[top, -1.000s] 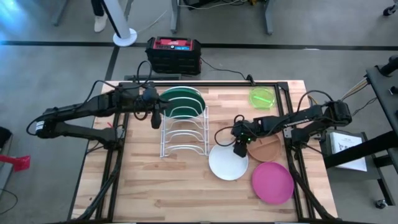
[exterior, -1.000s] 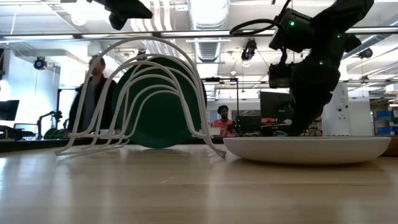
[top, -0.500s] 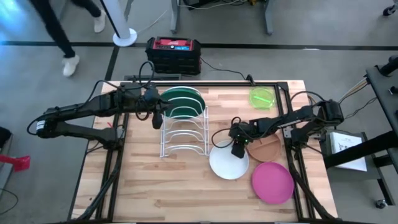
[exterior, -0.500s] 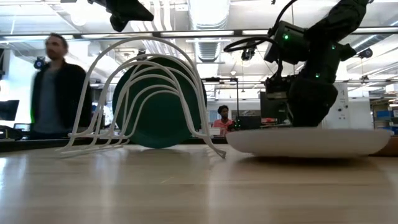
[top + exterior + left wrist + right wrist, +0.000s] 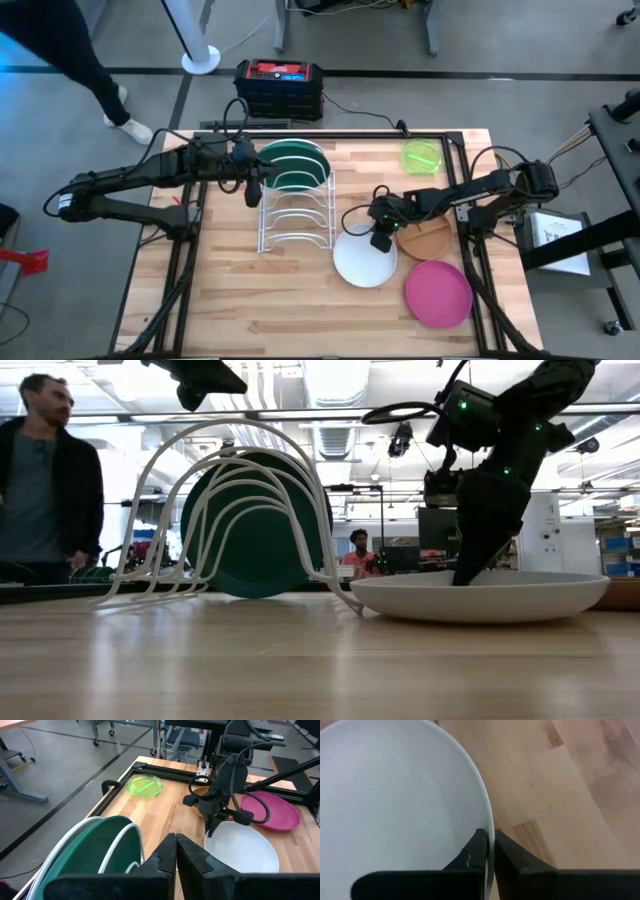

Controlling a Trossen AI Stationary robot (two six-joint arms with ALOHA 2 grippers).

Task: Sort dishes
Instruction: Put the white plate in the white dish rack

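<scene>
Right gripper (image 5: pixel 489 851): jaws pinched tight on the rim of the white plate (image 5: pixel 395 795), one finger inside the rim, the other outside. In the high view it grips the plate's far edge, at mid-table just right of the wire rack (image 5: pixel 295 215). In the low view the plate's right side is tilted slightly up, left side down near the rack's foot.

Left gripper (image 5: pixel 176 851): jaws closed together, holding nothing; it hovers above the rack's far left corner, beside the dark green plate (image 5: pixel 292 163).

Dark green plate stands upright in the rack's rearmost slot; other slots bare.

Brown plate (image 5: pixel 432 238) lies flat just right of the white one, partly under the right arm. Pink plate (image 5: pixel 438 292) flat at the near right of the table, beside both. Small lime-green plate (image 5: pixel 422 156) flat at the far right corner, well apart from the rest.

Person (image 5: pixel 45 480) stands in the room beyond the table, left of the rack in the low view
</scene>
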